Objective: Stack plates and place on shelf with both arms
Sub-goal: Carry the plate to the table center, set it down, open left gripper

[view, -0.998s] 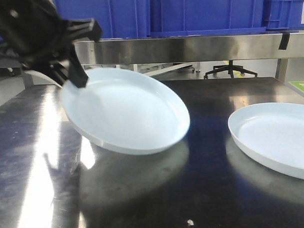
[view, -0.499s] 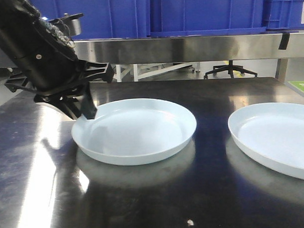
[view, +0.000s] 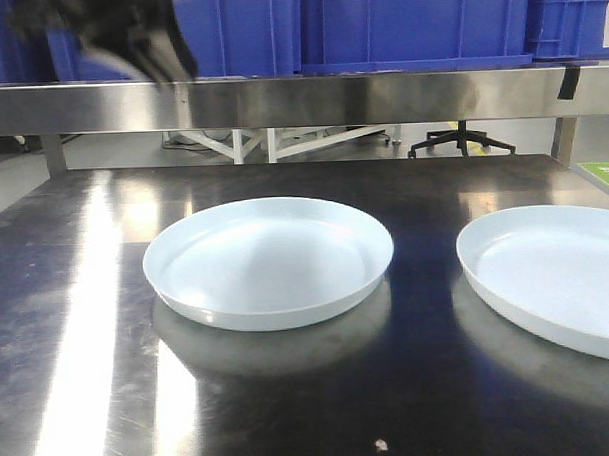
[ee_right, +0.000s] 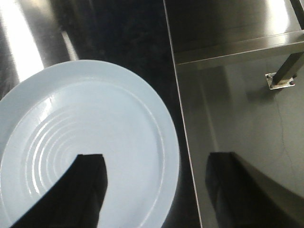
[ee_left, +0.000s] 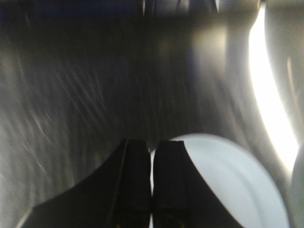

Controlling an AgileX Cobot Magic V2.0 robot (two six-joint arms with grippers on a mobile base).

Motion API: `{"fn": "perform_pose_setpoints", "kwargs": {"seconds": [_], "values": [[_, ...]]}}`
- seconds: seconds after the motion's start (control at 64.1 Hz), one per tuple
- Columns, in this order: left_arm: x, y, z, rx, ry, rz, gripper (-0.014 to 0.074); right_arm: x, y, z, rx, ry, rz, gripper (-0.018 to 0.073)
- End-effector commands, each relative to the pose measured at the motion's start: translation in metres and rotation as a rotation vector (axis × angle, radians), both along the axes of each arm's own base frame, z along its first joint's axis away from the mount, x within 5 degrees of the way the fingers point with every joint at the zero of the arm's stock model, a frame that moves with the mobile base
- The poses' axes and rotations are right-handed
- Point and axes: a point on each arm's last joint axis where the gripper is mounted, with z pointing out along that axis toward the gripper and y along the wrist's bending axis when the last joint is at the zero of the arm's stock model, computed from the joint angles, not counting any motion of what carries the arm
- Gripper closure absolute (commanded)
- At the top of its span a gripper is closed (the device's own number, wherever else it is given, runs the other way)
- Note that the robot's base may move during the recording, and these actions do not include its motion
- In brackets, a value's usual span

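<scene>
Having risen to eleven o'clock, the left pincer was together — plate left flat, unstacked; right pincer stood apart.

The table is brushed metal, finely scratched and mirror-bright under the lights. The centre plate and second plate look smooth and glossy (one shows faint concentric rings). The crates are blue plastic.

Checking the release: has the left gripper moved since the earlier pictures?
Yes. The left gripper has lifted straight up off the centre plate and is now level with the top of the steel shelf rail.
</scene>
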Motion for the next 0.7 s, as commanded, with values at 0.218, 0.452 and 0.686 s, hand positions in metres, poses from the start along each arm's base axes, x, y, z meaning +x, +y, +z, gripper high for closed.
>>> {"fn": "perform_pose_setpoints", "kwargs": {"seconds": [0.218,0.452,0.686], "values": [[-0.03,0.09,0.048,0.046,-0.18,0.202,0.051,0.006,-0.002,0.017,-0.013,-0.1,-0.001,0.0015],[-0.072,0.136,0.01,0.038,-0.211,0.346,0.051,0.006,-0.002,0.017,-0.013,-0.097,-0.001,0.0015],[-0.119,0.14,-0.023,0.031,-0.247,0.348,0.051,0.006,-0.002,0.017,-0.013,-0.092,-0.001,0.0015]]}}
